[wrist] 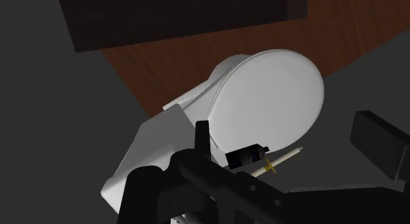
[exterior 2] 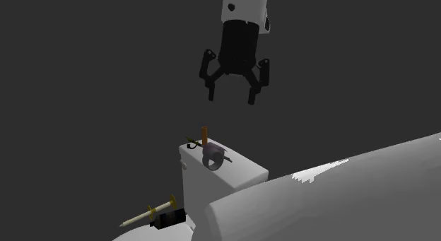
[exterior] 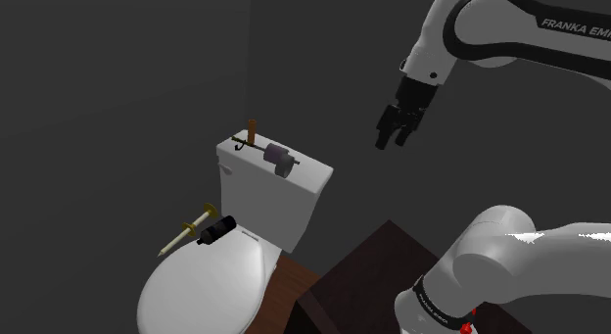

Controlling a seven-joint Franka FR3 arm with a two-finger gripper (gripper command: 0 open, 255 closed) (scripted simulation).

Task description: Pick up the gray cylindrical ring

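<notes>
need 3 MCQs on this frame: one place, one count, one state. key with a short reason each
1. Where is the gray cylindrical ring?
A. on the floor
B. inside the bowl
C. on top of the white toilet tank

2. How many things lie on the closed white toilet seat lid?
A. none
B. two
C. four

3. The black end effector is:
A. open, in the air
B. shut on the ring
C. resting on the seat lid

Key:
1 C, it sits by the brown upright peg.
2 A, a pale stick and a small black cylinder are beside it.
3 A, fingers apart, clasping nothing.
</notes>
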